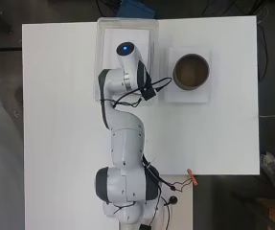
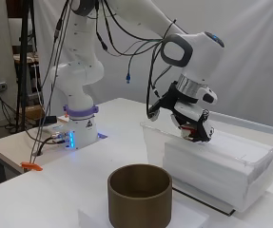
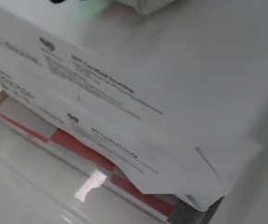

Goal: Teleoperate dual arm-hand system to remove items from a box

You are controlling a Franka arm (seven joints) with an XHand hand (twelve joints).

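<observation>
Judging from the side view, the task is at an early stage: the hand point(image 2: 193, 124) is over the clear plastic box point(image 2: 212, 164), just above the white block point(image 2: 221, 166) that fills much of it, and nothing has yet been lifted out. The fingers are seen curled downward, with something red glimpsed between them, but whether anything is actually held cannot be told. In the wrist view a white printed sheet point(image 3: 138, 102) is seen very close, lying over a flat red-and-white package point(image 3: 84, 151); these appear to be the items still inside the box. The brown cylindrical container point(image 1: 191, 71), set on a white pad point(image 1: 187, 96) beside the box, appears empty in the overhead view, so every removal seems still to be done.

Room inside the box is limited: its walls rise on all sides below the hand, and the near wall stands between the items and the container. It is judged that any item must be raised clear of that rim before being carried sideways. Open tabletop point(image 1: 60, 120) is available around the box.
</observation>
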